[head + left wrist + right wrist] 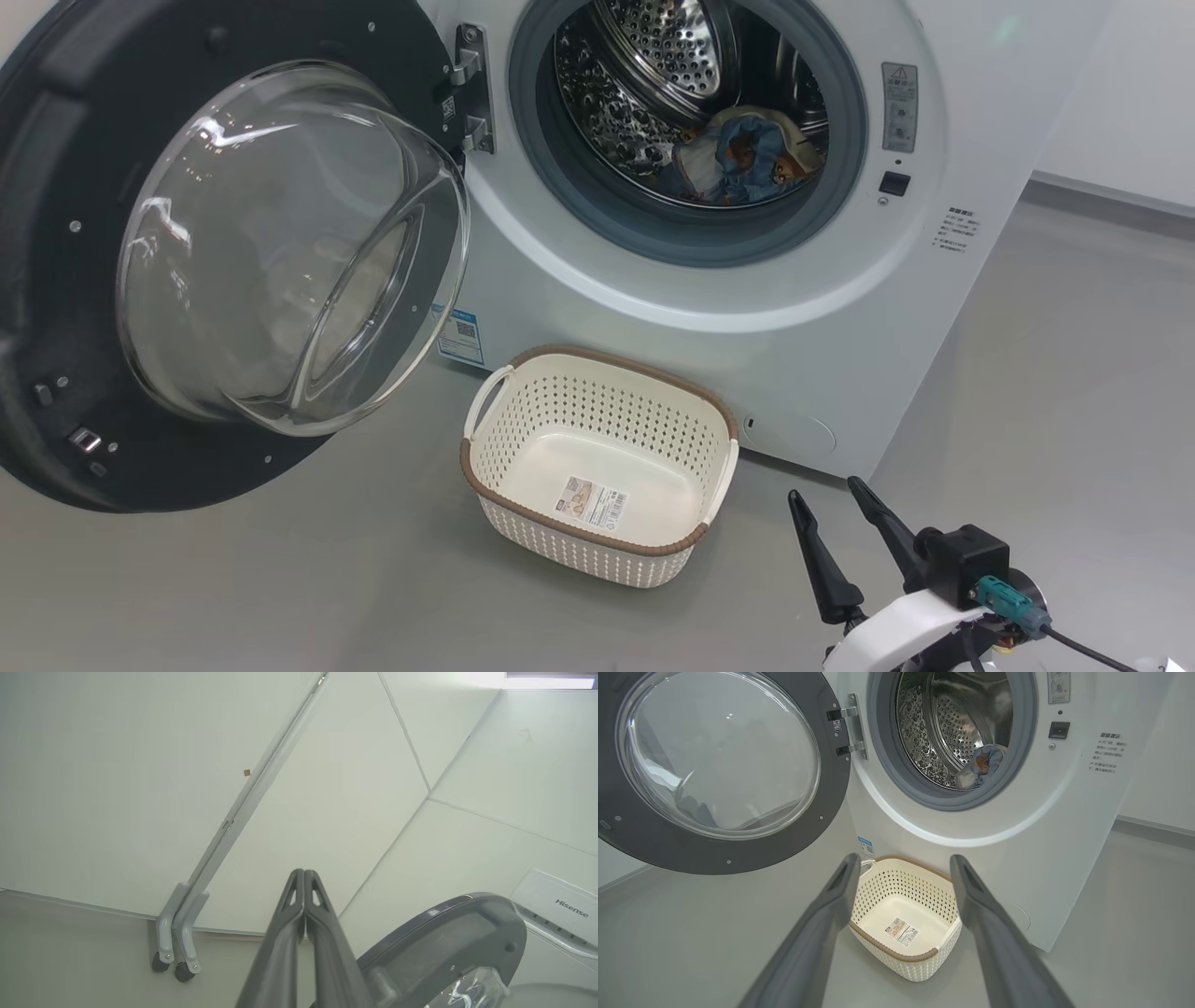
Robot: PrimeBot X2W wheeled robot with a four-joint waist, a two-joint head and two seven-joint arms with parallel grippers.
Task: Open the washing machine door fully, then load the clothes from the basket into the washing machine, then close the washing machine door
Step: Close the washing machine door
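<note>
Right pincer [826, 493] low at right, fingers angled up toward washing machine [747, 373], spread wide, holding nothing. Left pincer [304, 873] pressed closed, empty, near washing machine door [444, 933], which stands swung open. Clothes [747, 154] inside drum [672, 47]. Basket [597, 420] on floor [280, 579] just before machine, label sticker [591, 504] on its bottom.

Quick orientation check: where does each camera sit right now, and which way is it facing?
Head view: high, looking down at the washing machine, open door and empty basket; right pincer at lower right.
Left wrist view: behind the shut left pincer, facing a white wall, door edge at lower right.
Right wrist view: low, behind the open right pincer, facing basket and drum.
Shared: head and right wrist views both show the clothes in the drum.
</note>
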